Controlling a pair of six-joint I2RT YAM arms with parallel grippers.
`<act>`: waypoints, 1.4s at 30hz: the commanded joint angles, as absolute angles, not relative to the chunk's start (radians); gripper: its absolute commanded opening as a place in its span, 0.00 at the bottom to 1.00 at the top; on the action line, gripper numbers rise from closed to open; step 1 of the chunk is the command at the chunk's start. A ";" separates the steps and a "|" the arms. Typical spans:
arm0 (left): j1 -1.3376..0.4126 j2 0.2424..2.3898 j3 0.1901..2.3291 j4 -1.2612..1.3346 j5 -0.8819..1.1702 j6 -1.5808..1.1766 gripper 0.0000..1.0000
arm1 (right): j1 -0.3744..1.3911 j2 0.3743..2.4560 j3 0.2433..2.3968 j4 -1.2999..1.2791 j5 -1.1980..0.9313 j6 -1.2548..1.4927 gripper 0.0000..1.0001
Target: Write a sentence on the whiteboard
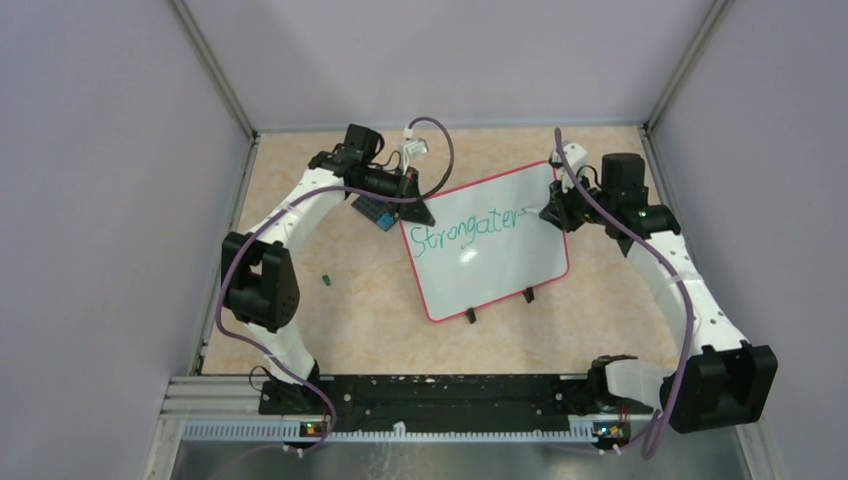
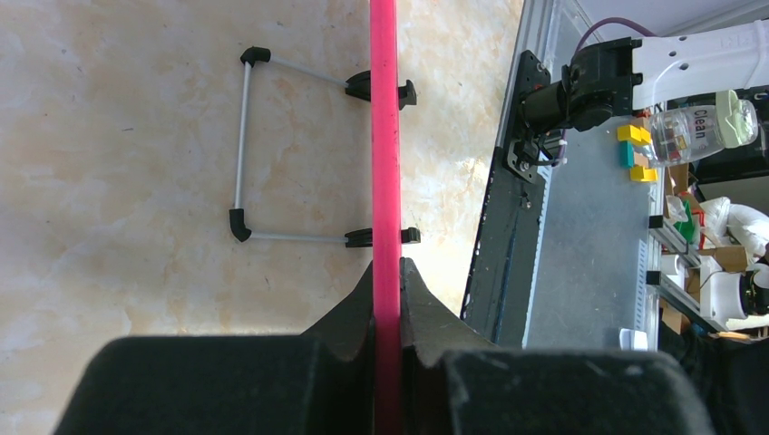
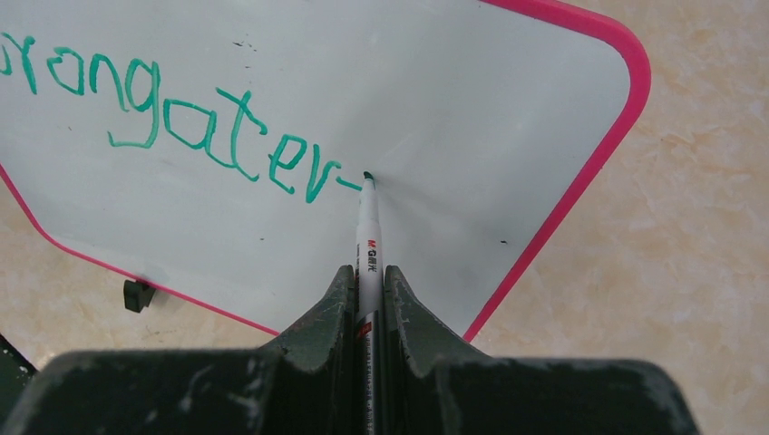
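The whiteboard (image 1: 490, 262) sits mid-table. The left gripper (image 2: 386, 272) clamps its pink rim at ten o'clock. At two o'clock the right gripper (image 3: 367, 276) pinches a marker (image 3: 368, 231), its tip seemingly touching the board after the green writing (image 3: 181, 118). The left wrist view shows the wire stand (image 2: 243, 145) most clearly.

left arm (image 1: 296, 205) and right arm (image 1: 672, 268) both reach forward with elbows bowed outward. left gripper (image 2: 387, 272) is clamped on the whiteboard (image 2: 384, 136) rim; right gripper (image 3: 367, 276) pinches a marker (image 3: 368, 231), its wrist angled inward toward the centre.
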State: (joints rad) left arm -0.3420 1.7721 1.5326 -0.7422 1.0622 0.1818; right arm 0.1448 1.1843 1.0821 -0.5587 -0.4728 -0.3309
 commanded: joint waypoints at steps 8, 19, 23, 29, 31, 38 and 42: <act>-0.354 1.782 1.532 -0.762 1.031 0.245 0.00 | 0.172 1.181 1.094 -0.521 -0.486 -0.336 0.00; -0.354 1.785 1.534 -0.762 1.032 0.244 0.00 | 0.172 1.153 1.040 -0.531 -0.489 -0.350 0.00; -0.354 1.786 1.533 -0.762 1.031 0.246 0.00 | 0.172 1.146 1.021 -0.539 -0.481 -0.358 0.00; -0.354 1.788 1.532 -0.762 1.031 0.245 0.00 | 0.171 1.132 1.005 -0.548 -0.460 -0.371 0.00; -0.354 1.789 1.532 -0.762 1.032 0.245 0.00 | 0.166 1.131 1.001 -0.548 -0.456 -0.373 0.00; -0.354 1.789 1.532 -0.761 1.030 0.245 0.00 | 0.123 1.130 1.021 -0.561 -0.436 -0.394 0.00; -0.354 1.792 1.534 -0.761 1.033 0.244 0.00 | 0.119 1.136 1.044 -0.568 -0.435 -0.396 0.00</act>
